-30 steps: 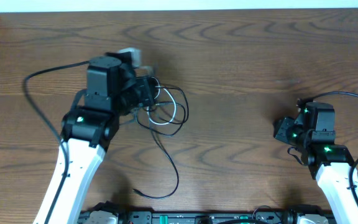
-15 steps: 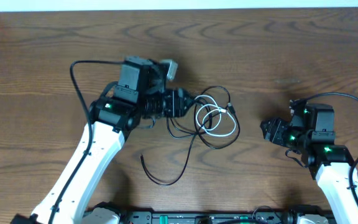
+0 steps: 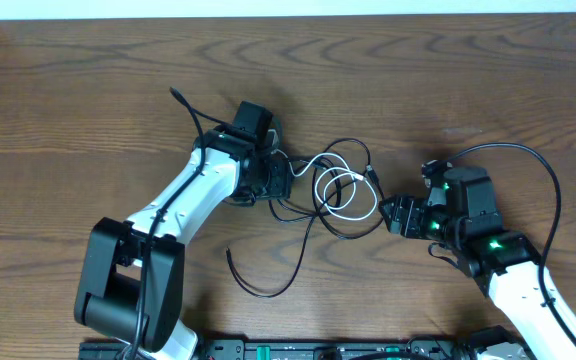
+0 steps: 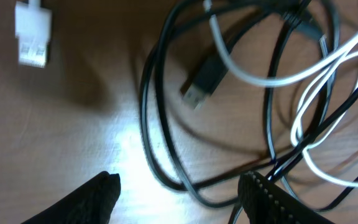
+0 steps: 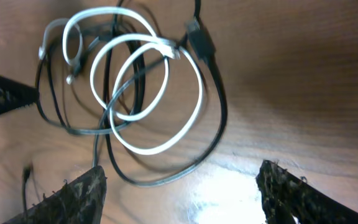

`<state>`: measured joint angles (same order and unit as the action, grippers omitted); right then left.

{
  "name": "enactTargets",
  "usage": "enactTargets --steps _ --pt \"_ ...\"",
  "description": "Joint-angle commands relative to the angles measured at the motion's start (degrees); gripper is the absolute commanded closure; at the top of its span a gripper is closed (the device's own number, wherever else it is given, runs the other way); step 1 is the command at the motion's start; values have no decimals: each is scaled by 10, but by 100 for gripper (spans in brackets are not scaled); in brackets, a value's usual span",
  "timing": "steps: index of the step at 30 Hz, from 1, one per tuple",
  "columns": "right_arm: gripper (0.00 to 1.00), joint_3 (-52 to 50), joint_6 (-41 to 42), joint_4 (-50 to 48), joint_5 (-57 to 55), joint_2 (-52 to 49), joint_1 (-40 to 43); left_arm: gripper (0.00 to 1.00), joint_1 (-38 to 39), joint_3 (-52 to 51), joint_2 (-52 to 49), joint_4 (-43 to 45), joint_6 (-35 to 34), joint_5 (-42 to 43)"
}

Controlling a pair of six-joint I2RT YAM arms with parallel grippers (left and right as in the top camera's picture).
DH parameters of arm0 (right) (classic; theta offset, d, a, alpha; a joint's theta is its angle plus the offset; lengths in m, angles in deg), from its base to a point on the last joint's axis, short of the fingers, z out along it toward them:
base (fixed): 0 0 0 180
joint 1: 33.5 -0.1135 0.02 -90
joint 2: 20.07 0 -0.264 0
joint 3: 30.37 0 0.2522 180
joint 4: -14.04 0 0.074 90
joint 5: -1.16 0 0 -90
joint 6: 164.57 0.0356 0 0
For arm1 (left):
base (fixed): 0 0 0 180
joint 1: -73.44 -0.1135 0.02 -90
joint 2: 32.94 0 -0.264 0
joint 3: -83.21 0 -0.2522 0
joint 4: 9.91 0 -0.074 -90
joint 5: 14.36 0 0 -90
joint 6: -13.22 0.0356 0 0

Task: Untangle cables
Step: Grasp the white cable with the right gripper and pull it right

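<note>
Your left gripper [image 3: 284,180] is no longer dragging. The tangle is sitting at the middle of the counter [image 3: 448,80], where it lay half a second back. The black cable [image 3: 268,288] is trailing toward the near edge, and the white cable [image 3: 353,213] is looping through it. Your right gripper [image 3: 390,213] is moving in from the right edge and is now just beside the loops. Both sets of jaws are standing spread and holding nothing, with black strands lying between the left pair. That is giving you two-sided access for pulling the cables apart.

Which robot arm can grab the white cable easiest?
Right. The right gripper is open, with the white cable looped just ahead of it. The left gripper straddles the black cable instead.
</note>
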<state>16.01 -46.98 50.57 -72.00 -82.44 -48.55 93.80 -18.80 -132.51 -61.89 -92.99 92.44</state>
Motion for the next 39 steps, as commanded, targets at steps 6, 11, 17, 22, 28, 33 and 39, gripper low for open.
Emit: enactTargets --steps 6,11,17,22,28,33,39 --pt "34 4 167 -52 -30 -88 -58 35 7 -3 -29 27 9 9" --pt "46 4 234 -102 -32 -161 -91 51 21 -3 -45 28 9 9" --pt "53 4 292 -197 -19 -259 -103 61 22 -3 -45 23 9 9" --pt "63 4 296 -253 -19 -287 -104 61 22 -4 -45 23 9 9" --pt "99 4 269 -264 -45 -288 -104 66 22 -4 -45 22 9 9" --pt "99 4 117 -258 -7 -286 -104 76 22 -5 -45 21 9 9" --pt "99 136 -71 45 -154 -238 -102 92 22 -11 -45 21 10 3"
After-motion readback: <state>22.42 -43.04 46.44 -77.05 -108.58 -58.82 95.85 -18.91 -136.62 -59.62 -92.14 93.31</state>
